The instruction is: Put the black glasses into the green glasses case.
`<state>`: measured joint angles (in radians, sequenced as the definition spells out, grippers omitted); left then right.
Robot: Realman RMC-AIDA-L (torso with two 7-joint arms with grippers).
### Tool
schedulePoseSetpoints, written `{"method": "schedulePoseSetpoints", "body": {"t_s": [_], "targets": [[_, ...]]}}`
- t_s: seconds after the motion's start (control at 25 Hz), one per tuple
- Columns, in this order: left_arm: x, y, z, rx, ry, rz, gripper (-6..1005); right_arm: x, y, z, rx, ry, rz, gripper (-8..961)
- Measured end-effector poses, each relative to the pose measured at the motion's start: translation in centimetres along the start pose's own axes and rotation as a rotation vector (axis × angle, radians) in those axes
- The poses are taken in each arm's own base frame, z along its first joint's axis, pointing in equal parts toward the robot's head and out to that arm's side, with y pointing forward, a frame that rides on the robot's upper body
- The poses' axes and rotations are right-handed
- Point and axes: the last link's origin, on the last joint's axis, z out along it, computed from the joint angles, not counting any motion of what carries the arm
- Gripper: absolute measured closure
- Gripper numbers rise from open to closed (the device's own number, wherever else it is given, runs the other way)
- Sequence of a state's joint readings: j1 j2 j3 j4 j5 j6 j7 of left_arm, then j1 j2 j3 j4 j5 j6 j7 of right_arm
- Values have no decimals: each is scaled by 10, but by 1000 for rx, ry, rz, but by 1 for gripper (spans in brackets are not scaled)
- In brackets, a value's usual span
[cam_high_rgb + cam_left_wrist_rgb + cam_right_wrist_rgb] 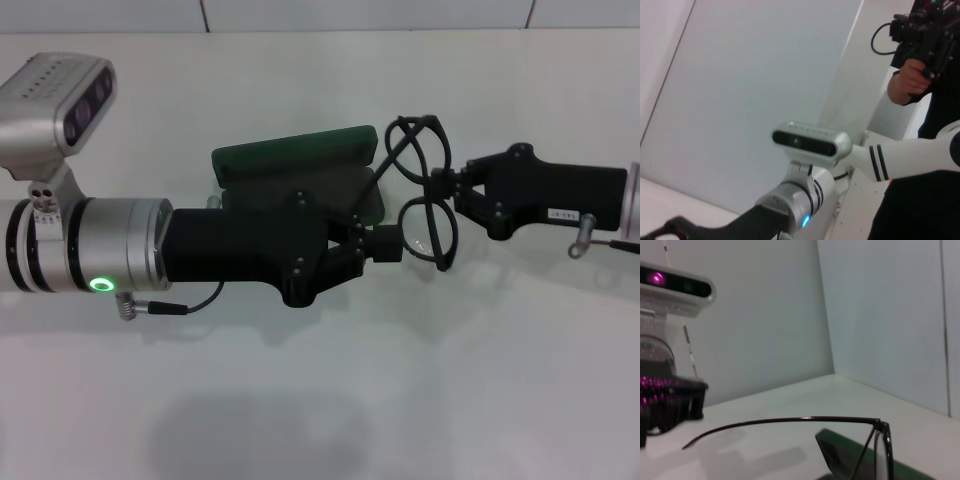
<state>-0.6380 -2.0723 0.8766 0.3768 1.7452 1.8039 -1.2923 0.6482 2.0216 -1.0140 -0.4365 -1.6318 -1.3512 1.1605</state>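
Fingers of the right (447, 187) gripper clamped on black glasses (428, 190).

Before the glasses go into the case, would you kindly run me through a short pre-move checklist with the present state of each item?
1. Right gripper holding the thin black-framed glasses: ok, shut at the bridge.
2. Left gripper clear of the glasses: ok, holding nothing.
3. Dark green oblong glasses case open: ok, lid raised.
4. Case interior free: cannot tell, the left arm covers it.
5. Temple arms folded: not ok, one stretches out straight in the right wrist view.
6. Glasses over the case: not ok, beside its right end.
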Motion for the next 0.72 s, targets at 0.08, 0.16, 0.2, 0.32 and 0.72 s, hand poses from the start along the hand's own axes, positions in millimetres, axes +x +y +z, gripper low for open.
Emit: {"method": "schedulePoseSetpoints", "body": {"t_s": [0.08, 0.16, 0.2, 0.32, 0.72], "targets": [[-2, 0, 1, 1, -12, -5, 1000, -5, -1, 4, -10, -5, -13, 915], [-4, -1, 2, 8, -23, -13, 1000, -10, -2, 6, -15, -13, -20, 915], [-5, -2, 3, 11, -27, -18, 1000, -13, -2, 7, -18, -22, -24, 915], [-6, -3, 4, 18, -29, -27, 1000, -20, -3, 10, -27, -41, -32, 915], [-7, -2, 8, 10, -25, -41, 999, -37, -2, 23, -61, -75, -56, 915]]}}
